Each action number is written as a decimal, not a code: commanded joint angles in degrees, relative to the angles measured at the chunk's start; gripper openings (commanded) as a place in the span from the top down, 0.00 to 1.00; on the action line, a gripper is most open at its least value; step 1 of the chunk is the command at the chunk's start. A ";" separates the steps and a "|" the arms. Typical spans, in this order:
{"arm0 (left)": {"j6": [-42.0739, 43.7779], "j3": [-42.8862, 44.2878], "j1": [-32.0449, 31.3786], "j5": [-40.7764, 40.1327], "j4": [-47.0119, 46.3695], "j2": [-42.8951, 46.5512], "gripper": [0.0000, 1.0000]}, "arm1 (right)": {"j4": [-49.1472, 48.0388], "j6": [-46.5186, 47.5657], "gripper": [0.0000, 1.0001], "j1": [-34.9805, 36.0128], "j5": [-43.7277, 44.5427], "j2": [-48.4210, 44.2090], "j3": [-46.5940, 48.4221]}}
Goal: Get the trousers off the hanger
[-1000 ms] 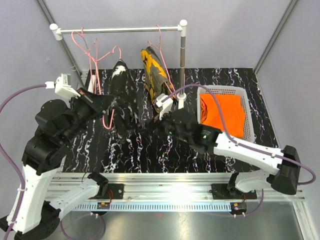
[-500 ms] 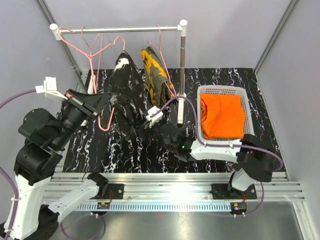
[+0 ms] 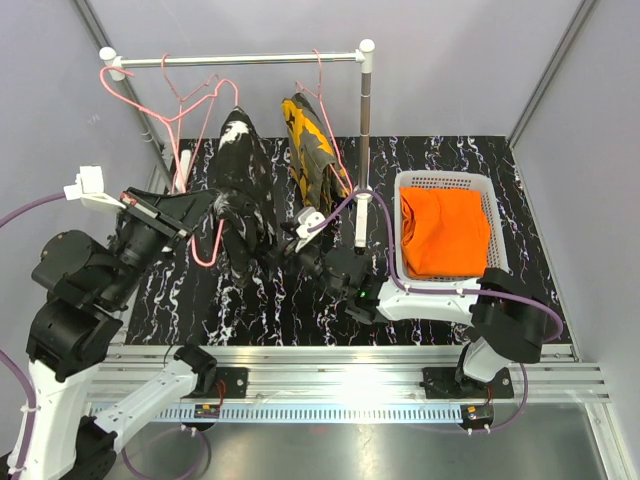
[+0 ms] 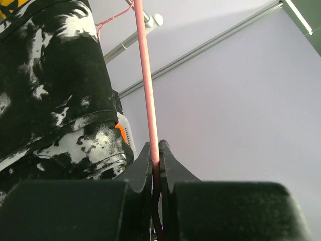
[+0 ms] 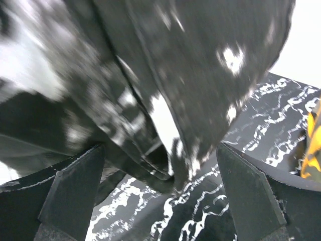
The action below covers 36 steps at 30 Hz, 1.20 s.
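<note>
- The dark fingers of the left gripper [image 4: 155,150] are pressed together on a thin pink wire hanger [image 4: 147,75], whose straight rod runs up out of the top of the frame.
- Black cloth trousers with white specks [image 4: 50,85] hang just left of the rod, filling the upper left.
- A white rail [image 4: 143,27] and a grey metal strip [image 4: 210,42] slant across a pale lilac wall [image 4: 241,110] behind.
</note>
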State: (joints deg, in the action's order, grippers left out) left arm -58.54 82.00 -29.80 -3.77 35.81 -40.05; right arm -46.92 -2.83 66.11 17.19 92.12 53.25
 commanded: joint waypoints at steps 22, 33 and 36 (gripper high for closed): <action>-1.84 2.29 -0.17 -3.00 -16.21 -0.55 1.00 | -3.27 2.48 0.01 4.03 5.22 2.10 3.18; -1.67 1.41 -0.17 -0.53 -14.38 2.08 1.00 | -9.59 21.01 0.01 4.12 13.49 3.86 9.40; 2.19 3.60 -0.17 -0.45 -10.78 0.95 1.00 | -10.30 26.11 0.01 4.12 12.87 2.72 10.29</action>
State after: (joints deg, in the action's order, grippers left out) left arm -59.75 81.06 -29.80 -5.54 35.11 -39.79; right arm -50.19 15.57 69.65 27.57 96.62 60.05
